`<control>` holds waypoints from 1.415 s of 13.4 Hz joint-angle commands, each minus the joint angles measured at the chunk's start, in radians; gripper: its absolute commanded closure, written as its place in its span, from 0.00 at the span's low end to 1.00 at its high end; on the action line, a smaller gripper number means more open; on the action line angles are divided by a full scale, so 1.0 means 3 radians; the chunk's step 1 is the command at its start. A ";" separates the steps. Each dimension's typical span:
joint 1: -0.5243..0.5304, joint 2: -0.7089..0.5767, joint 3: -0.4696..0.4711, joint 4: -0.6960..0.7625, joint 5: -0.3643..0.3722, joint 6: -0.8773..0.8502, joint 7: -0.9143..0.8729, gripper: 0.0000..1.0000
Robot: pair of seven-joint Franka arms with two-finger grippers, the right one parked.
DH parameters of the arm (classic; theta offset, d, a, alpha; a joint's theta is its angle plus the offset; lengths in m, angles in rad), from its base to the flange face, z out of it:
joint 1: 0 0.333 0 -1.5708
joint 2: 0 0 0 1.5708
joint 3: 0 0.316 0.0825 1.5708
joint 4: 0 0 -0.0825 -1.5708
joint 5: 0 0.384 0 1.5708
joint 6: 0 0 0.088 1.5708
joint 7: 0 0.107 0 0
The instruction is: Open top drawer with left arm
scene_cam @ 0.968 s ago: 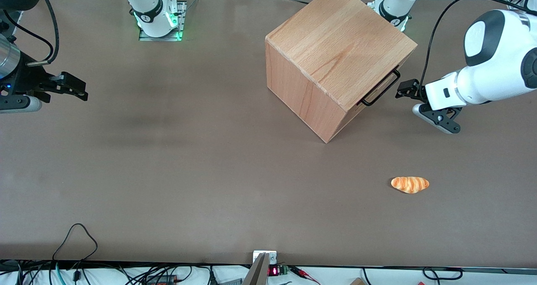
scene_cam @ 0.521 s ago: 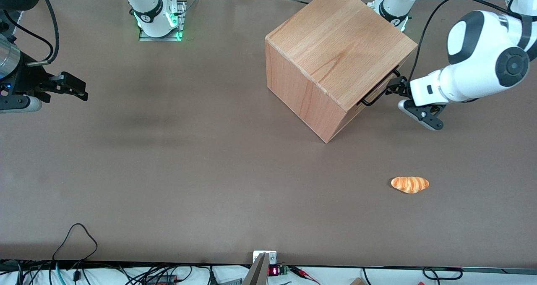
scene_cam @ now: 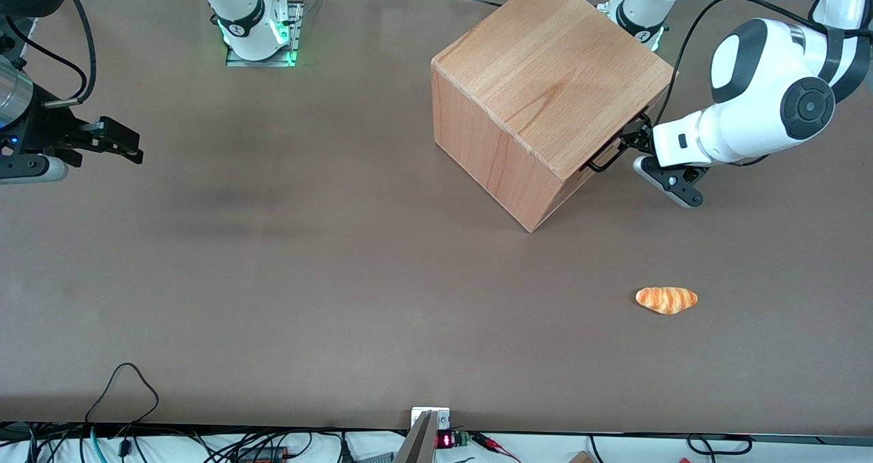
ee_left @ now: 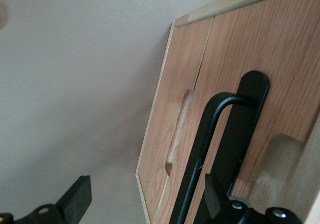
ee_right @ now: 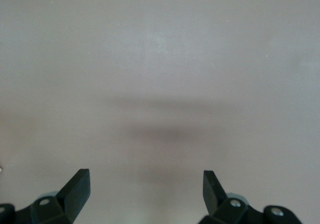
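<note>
We see the beech cabinet [scene_cam: 545, 91] standing on the brown worktop [scene_cam: 307, 279], turned at an angle so its front faces the working arm's end. The top drawer [ee_left: 260, 68] sits uppermost in that front, and its face looks flush with the cabinet, so we read it as closed. Its black bar handle [scene_cam: 617, 146] sticks out from the front just under the cabinet's top edge.

The left arm [scene_cam: 757, 108] reaches in toward the cabinet front, and its gripper [scene_cam: 638, 136] is right at the handle. In the wrist view we see the gripper's fingers [ee_left: 77, 196] spread wide apart, one out over the bare worktop and the other close against the handle [ee_left: 215, 149]. The bar lies between the two fingers but is not pinched. We cannot tell whether the near finger actually touches the bar.

Below the top drawer the wrist view shows another wooden front with a cut-out grip slot [ee_left: 177, 134].

A small orange bread roll [scene_cam: 666, 299] lies on the worktop nearer the front camera than the cabinet, well apart from it and from the gripper.
</note>
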 commanded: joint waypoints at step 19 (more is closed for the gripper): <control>0.0131 -0.0045 -0.0057 -0.0297 -0.0044 0.0685 0.0643 0.00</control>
